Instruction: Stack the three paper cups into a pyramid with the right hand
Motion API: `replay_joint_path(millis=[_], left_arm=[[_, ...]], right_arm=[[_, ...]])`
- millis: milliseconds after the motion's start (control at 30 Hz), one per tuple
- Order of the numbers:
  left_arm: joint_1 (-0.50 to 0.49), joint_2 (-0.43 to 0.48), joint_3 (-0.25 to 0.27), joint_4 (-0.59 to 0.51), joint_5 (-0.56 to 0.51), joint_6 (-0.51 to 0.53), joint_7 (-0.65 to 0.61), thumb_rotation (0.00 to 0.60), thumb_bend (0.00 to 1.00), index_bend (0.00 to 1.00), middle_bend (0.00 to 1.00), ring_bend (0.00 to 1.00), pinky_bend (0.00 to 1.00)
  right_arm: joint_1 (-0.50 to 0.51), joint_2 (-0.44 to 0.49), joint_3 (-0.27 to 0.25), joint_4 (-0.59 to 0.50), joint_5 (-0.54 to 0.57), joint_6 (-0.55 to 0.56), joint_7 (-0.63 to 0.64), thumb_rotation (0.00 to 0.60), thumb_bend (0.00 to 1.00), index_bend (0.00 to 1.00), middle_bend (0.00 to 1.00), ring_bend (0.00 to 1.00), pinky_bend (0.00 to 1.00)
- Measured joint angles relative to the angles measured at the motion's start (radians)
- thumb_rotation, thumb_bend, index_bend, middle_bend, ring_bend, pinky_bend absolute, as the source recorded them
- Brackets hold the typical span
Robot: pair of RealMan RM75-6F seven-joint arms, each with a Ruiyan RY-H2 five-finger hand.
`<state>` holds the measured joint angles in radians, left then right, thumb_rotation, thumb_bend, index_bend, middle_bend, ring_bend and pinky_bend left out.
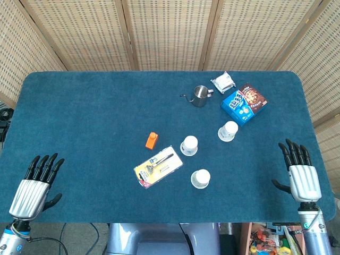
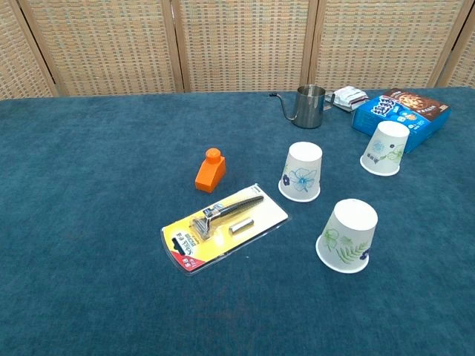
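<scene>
Paper cups (image 2: 347, 236) stand apart, upside down, axes vertical.

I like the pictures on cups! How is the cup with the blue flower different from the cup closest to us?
The blue-flower cup has a blue blossom print; the nearest cup has green leaves. The blue-flower cup sits beside the razor pack; the nearest cup stands closer to the table's front edge. Both are white paper cups, upside down.

3 cups (image 2: 346, 236) apart, right of razor pack (image 2: 224, 228); kettle (image 2: 308, 104) behind.
</scene>
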<state>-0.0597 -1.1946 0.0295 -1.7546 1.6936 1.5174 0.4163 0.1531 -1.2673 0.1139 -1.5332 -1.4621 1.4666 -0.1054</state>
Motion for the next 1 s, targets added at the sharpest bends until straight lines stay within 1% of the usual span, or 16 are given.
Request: replay_joint_path(millis=[1000], left_arm=[[0.0, -0.002, 0.002, -0.004, 0.005, 0.003, 0.005, 0.6, 0.2, 0.0, 0.0, 0.0, 0.0]], right_arm=[[0.002, 0.006, -0.017, -0.023, -0.033, -0.001, 0.012, 0.6, 0.06, 0.0, 0.0, 0.0, 0.0]])
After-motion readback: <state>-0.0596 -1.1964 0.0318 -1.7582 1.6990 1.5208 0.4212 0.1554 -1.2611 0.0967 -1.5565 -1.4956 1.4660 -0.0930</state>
